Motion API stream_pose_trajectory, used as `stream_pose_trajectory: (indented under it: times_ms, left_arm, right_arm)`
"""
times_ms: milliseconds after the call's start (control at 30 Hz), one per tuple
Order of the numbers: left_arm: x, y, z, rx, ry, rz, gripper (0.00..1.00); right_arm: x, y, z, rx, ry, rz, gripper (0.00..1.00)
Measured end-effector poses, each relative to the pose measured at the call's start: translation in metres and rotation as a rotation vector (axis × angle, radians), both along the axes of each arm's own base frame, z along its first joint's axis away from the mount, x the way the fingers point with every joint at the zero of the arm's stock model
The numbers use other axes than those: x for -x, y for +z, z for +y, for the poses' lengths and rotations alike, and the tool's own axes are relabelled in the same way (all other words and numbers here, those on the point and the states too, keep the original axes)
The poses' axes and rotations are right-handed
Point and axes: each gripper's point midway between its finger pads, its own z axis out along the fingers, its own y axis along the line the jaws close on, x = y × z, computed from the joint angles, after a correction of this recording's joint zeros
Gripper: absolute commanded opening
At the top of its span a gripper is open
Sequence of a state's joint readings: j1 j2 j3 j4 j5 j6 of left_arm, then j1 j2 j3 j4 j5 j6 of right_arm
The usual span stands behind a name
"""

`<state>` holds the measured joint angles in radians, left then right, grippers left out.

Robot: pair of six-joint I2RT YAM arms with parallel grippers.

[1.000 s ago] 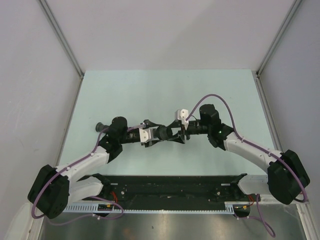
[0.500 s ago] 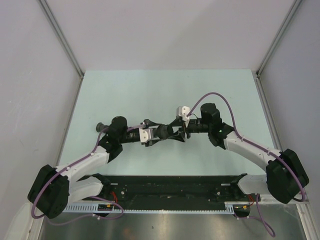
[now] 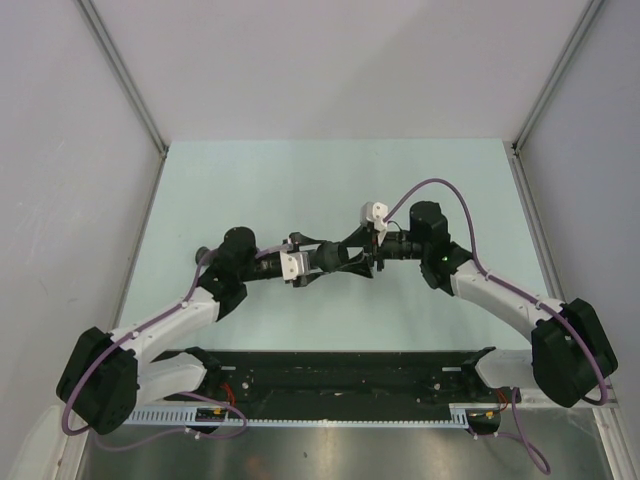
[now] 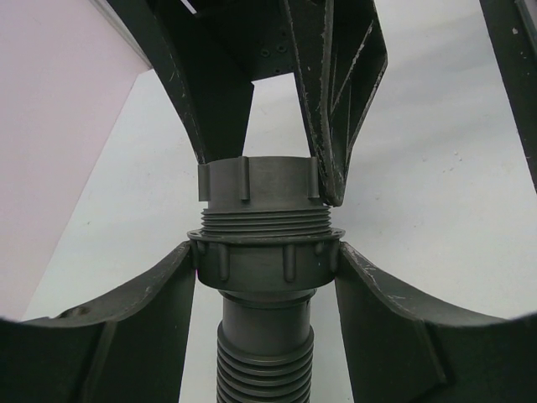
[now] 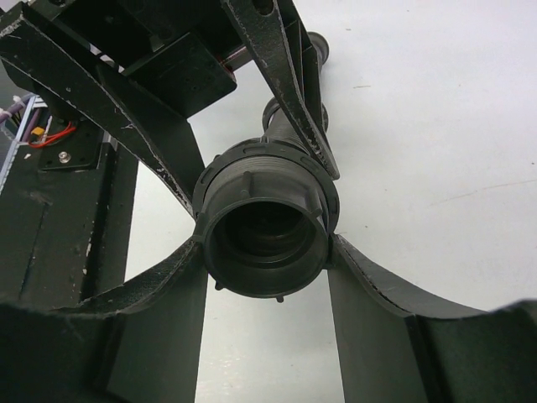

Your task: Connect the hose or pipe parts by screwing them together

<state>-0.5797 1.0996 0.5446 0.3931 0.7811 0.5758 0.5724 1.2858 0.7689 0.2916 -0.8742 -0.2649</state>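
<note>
The short black tube (image 4: 264,336), ribbed low down and collared at the top, is held above the table with my left gripper (image 4: 267,260) shut on its collar. The knurled ring nut (image 4: 260,180) sits on the tube's thread, with a few turns of thread still showing between nut and collar. My right gripper (image 5: 264,243) is shut on the ring nut (image 5: 267,176), whose open bore faces its camera. In the top view both grippers meet nose to nose at mid table, left gripper (image 3: 335,261) and right gripper (image 3: 350,262) around the joined parts.
The pale green table (image 3: 250,190) lies under the parts, walled in grey on the left, back and right. A black rail (image 3: 330,375) with the arm bases runs along the near edge. The right arm's purple cable (image 3: 440,190) loops above its wrist.
My right wrist has turned, its white camera mount swinging up and to the right. The left arm and the joined parts have risen slightly. Both grips hold.
</note>
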Motion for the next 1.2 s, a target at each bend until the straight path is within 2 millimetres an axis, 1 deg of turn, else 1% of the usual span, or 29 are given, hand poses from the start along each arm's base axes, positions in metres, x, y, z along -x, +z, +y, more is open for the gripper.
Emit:
stream_pose_trajectory:
  times_ms: [300,533,933,1200]
  left_arm:
    - [0.002,0.0,-0.001,0.006,-0.002,0.016,0.0]
    - [-0.001,-0.002,0.0,0.003,0.017,0.035,0.0]
    - [-0.011,-0.017,0.002,-0.032,0.065,0.061,0.0]
    - [-0.021,-0.033,0.008,-0.081,0.128,0.082,0.0]
  right_arm:
    - [0.002,0.0,0.001,-0.002,0.005,0.016,0.0]
    - [-0.001,-0.002,0.003,-0.01,-0.019,0.071,0.0]
    - [-0.009,-0.016,0.008,0.003,-0.118,0.207,0.0]
    - [-0.016,-0.03,0.016,0.018,-0.214,0.313,0.0]
